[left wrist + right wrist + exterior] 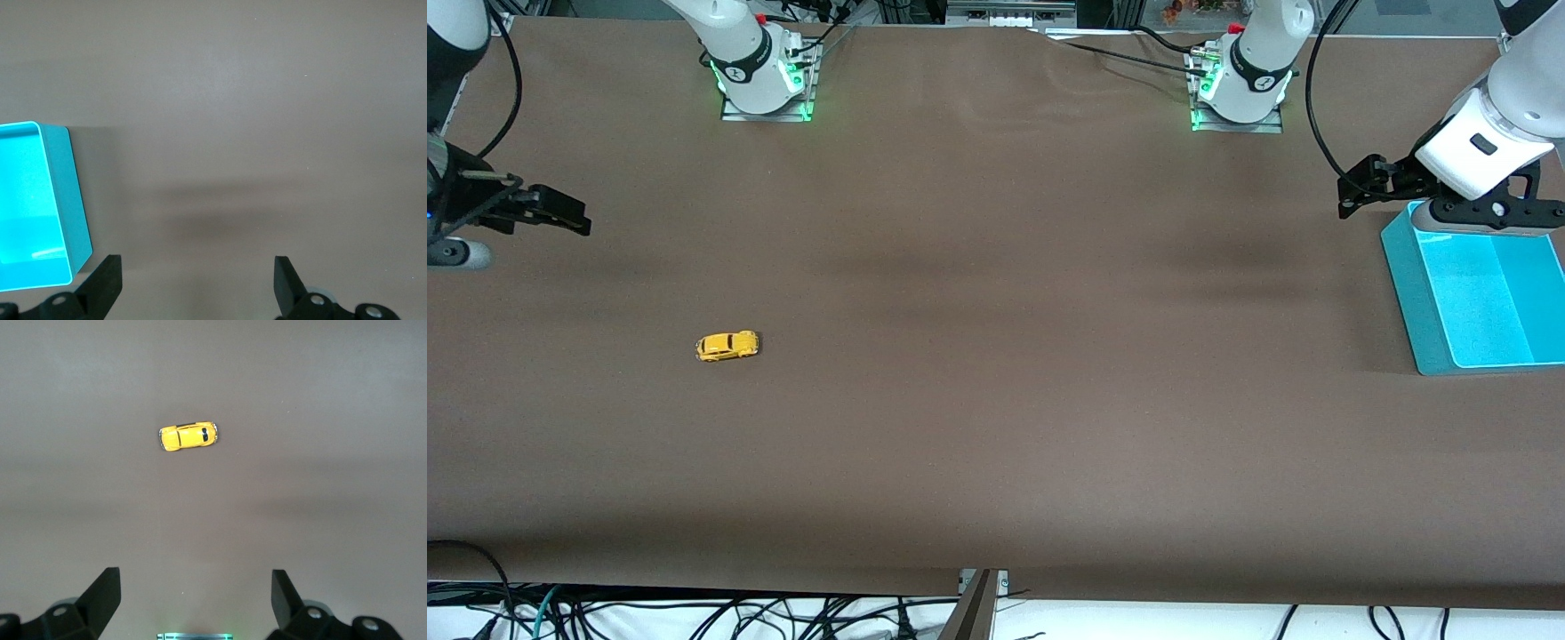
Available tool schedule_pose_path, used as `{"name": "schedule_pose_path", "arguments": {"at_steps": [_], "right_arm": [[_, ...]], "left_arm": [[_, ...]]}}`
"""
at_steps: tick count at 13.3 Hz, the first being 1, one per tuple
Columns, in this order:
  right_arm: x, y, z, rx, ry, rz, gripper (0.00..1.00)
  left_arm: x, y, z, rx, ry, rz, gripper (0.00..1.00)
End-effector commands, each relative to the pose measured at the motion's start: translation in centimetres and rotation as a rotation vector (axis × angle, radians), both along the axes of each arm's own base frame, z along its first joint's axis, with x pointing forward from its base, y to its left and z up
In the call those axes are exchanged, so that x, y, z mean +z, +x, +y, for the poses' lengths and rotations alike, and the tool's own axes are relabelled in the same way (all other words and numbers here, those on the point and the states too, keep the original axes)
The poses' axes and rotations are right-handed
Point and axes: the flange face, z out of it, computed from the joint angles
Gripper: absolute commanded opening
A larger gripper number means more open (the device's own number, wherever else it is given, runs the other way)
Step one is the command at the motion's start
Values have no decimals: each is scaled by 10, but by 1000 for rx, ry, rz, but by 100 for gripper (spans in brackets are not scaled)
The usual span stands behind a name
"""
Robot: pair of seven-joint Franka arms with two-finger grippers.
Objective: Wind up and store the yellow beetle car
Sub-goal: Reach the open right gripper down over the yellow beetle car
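The yellow beetle car [728,346] sits on its wheels on the brown tabletop [996,373], in the lower left part of the front view, toward the right arm's end of the tabletop and well apart from everything else. In the right wrist view the car [189,437] shows from above, its long side running across the frame, with bare tabletop all around it.

The right gripper [560,213] hangs at the left edge of the front view, over the tabletop at the right arm's end, well apart from the car. In its wrist view the right gripper [195,600] has its 2 fingers [103,593] spread wide apart with nothing between them.

The left gripper [1356,191] is at the right edge of the front view, over the tabletop just beside the turquoise bin [1409,302], which stands at the left arm's end. In the left wrist view the left gripper [198,283] also has its fingers [287,283] wide apart and empty, and a corner of the bin [67,193] shows at the frame's left side.
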Motion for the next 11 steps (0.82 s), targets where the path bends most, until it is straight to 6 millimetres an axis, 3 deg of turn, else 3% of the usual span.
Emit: {"name": "schedule_pose_path", "arguments": {"at_steps": [1,5,8,11], "right_arm": [[-17,5,13,15,-11,44,100],[-49,8,31,96,-8,149,100],[-69,16,21,375,9,191,100],[-116,37,4,708,100,205,100]], "left_arm": [[4,-2,1,6,1,5,100],[4,-2,1,8,1,8,100],[3,-3,2,8,1,11,100],[3,-3,2,8,1,11,100]]}}
